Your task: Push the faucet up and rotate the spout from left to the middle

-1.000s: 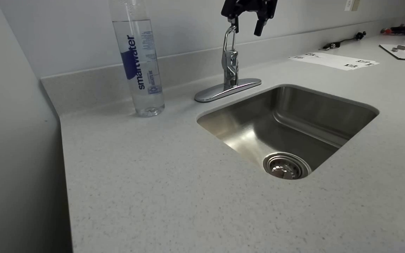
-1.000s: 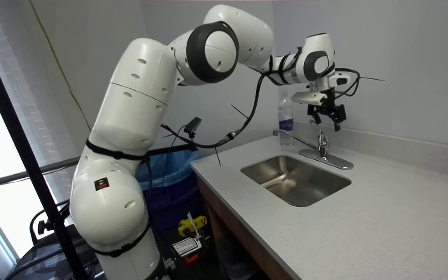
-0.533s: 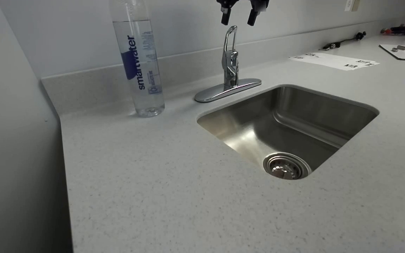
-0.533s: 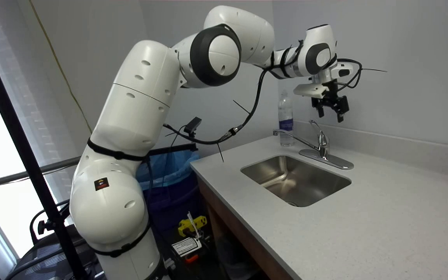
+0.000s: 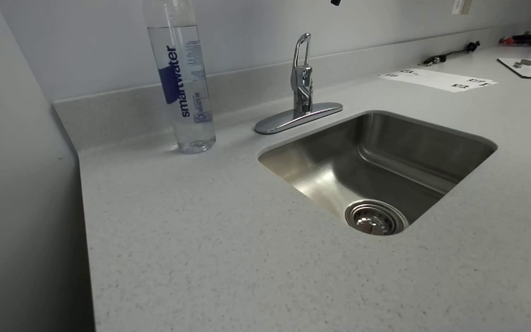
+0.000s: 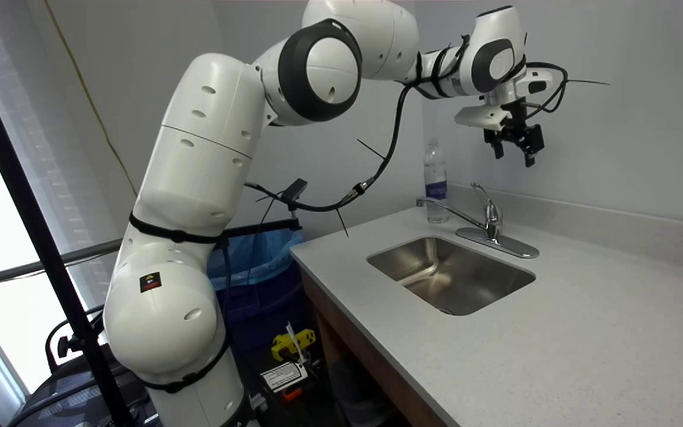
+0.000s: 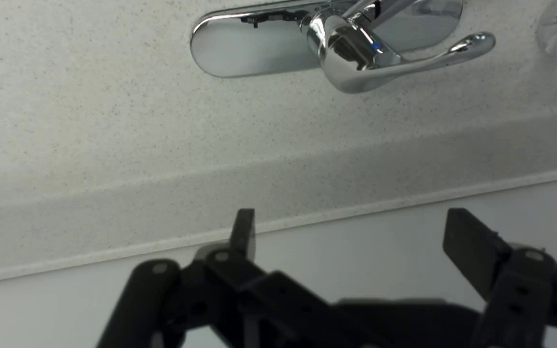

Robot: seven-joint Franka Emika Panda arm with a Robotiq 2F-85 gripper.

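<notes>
Right of centre in an exterior view you have the faucet (image 6: 493,222), glossy chrome on an oval plate (image 6: 518,247), its slim, arched spout (image 6: 453,210) pointing left, long axis slanting gently upward. Below left of it, a satin, round-cornered metal sink (image 6: 495,281) is set into the speckled desk (image 6: 561,332). Your black tool (image 6: 514,158), upper right, hangs with jaws wide apart, gripping nothing.

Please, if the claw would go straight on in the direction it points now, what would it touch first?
Probably the narrow strip of counter between the faucet and the backsplash: the claw points downward, open. Depth is unclear, so it might brush either one first.
</notes>
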